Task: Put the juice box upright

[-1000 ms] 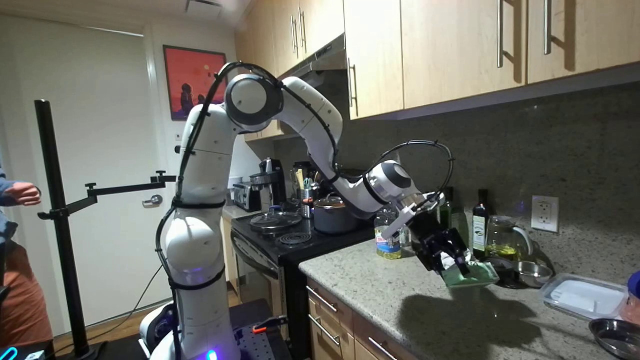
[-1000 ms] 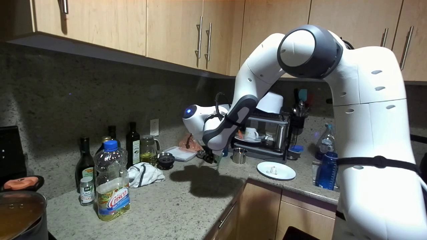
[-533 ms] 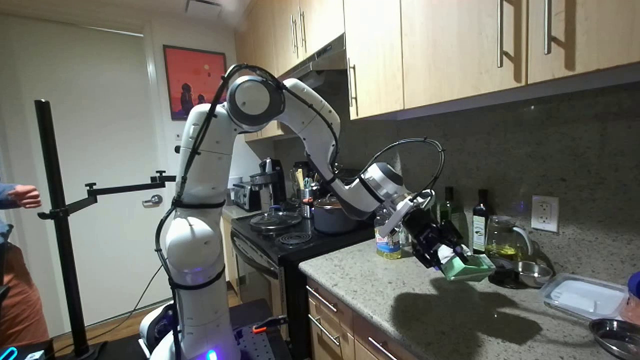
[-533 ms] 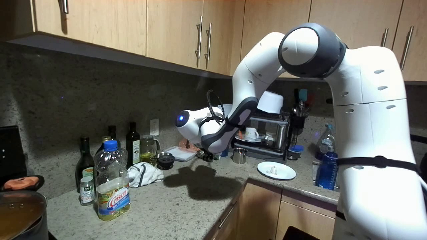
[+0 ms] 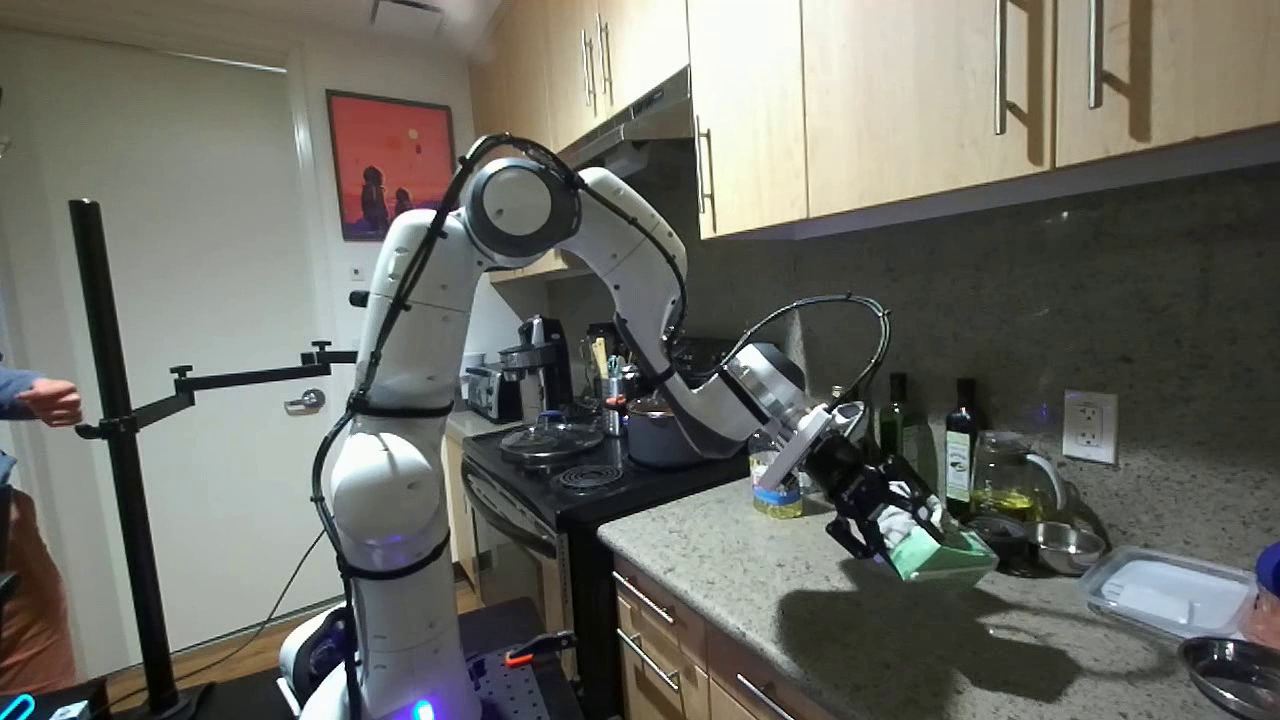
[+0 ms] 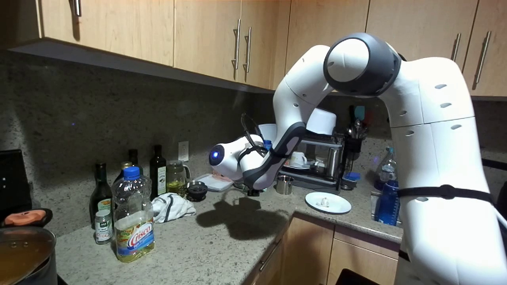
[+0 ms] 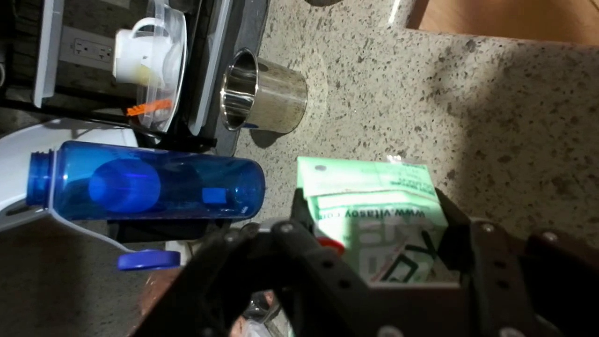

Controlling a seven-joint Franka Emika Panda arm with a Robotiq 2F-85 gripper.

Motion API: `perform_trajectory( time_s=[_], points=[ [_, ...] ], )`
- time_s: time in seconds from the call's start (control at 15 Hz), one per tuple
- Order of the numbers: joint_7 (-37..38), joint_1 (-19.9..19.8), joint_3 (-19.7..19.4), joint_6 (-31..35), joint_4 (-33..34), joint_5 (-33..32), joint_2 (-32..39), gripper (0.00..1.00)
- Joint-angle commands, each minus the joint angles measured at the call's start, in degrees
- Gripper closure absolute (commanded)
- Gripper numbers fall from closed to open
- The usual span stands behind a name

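The juice box (image 5: 940,560), a green carton, is held above the counter and leans at a slant in an exterior view. My gripper (image 5: 903,532) has its black fingers on either side of the carton. In the wrist view the juice box (image 7: 374,187) fills the space between the jaws of the gripper (image 7: 374,210), with one dark finger against each side and its printed face towards the camera. The lower part of the carton is hidden by the gripper body. A dark bit of the gripper (image 6: 253,193) shows beneath the arm in an exterior view, where the carton is largely hidden.
Dark bottles (image 5: 958,450), a glass pitcher (image 5: 1003,480), a metal bowl (image 5: 1066,548) and a plastic container (image 5: 1165,592) line the wall side. A steel cup (image 7: 281,96) and blue bottle (image 7: 154,182) stand near the rack. A white plate (image 6: 328,209) and oil bottle (image 6: 134,221) are on the counter.
The gripper has turned with the juice box still in it, so more of the carton's upper face shows. Over the last half second the arm has come down a little.
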Motion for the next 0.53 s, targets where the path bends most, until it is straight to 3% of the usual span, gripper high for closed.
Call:
perform_trajectory(
  time_s=[0.0,0.47],
  points=[
    [-2.4,-1.0,1.3,-1.9,0.4,-2.5,1.1,0.49],
    [-6.4,-0.9,1.6,-3.6,0.4,-11.6,2.2,0.50]
  ],
)
